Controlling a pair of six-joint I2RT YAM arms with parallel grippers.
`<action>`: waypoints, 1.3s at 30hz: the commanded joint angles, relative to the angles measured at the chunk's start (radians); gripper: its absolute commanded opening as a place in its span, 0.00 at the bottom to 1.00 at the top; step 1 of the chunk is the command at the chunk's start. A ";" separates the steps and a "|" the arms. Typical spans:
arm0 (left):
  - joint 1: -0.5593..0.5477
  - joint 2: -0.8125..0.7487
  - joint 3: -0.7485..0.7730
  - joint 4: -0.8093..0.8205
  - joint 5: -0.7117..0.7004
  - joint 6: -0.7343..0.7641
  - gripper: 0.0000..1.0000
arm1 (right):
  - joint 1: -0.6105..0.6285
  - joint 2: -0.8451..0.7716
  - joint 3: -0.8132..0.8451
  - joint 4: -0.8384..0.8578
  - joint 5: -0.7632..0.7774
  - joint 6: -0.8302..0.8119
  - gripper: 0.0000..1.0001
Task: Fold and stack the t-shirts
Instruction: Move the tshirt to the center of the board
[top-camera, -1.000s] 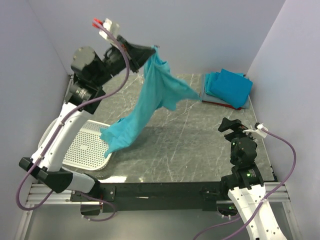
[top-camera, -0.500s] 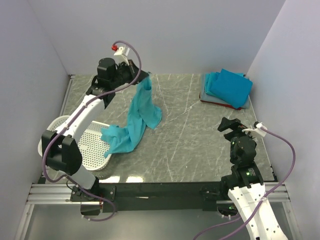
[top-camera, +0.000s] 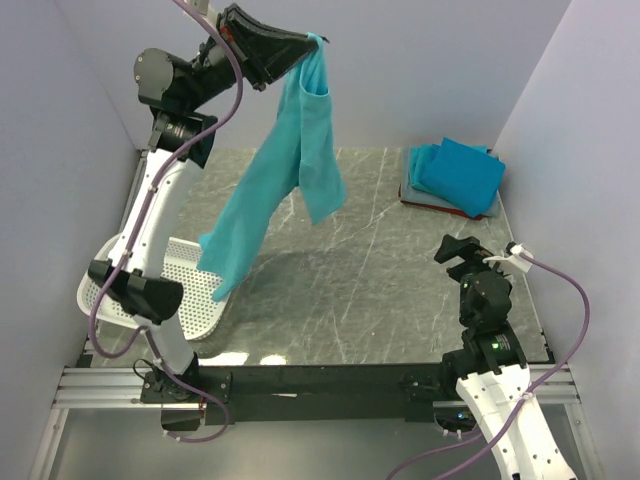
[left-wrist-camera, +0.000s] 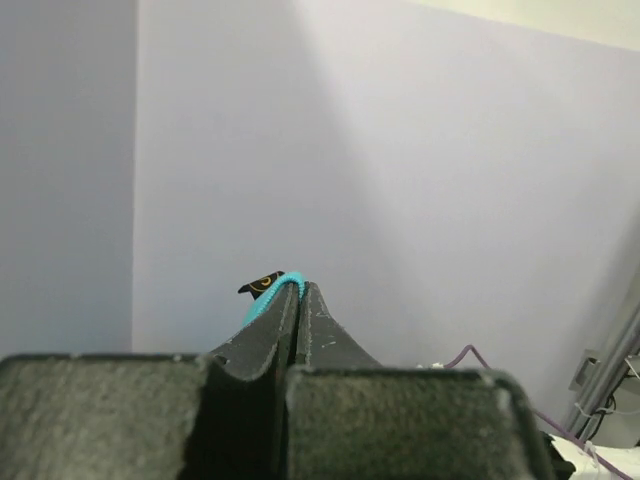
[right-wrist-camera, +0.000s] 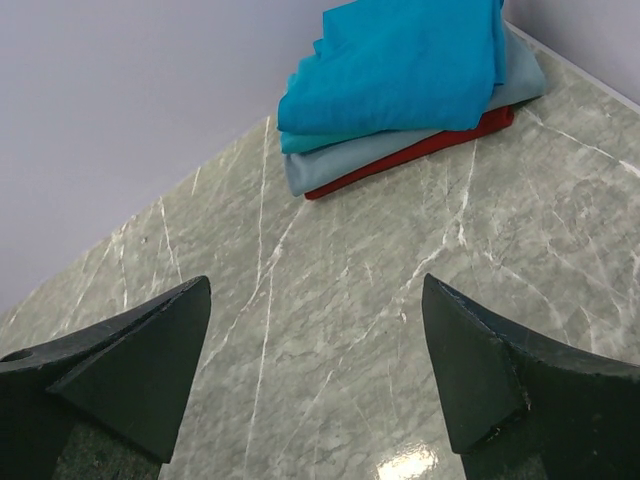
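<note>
**Teal t-shirt dangles from our left gripper**

We clamp its top edge tight, high over the table, midway between left and right. The cloth hangs long toward the basket. Our right gripper, spread wide and empty, sits well apart. Bare marble separates shirt from folded stack.

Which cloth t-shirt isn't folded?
The bright teal short-sleeved t-shirt dangling from the shut left gripper; the others lie folded in the far-right corner stack.
</note>
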 joint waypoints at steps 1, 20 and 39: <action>0.000 0.087 0.130 0.137 0.094 -0.191 0.01 | -0.003 0.007 0.050 0.038 -0.004 -0.012 0.92; -0.003 0.141 0.282 0.211 0.066 -0.220 0.01 | -0.003 0.021 0.059 0.039 -0.008 -0.015 0.91; -0.140 0.205 0.100 0.218 0.123 -0.142 0.01 | -0.003 0.009 0.053 0.034 -0.008 -0.017 0.91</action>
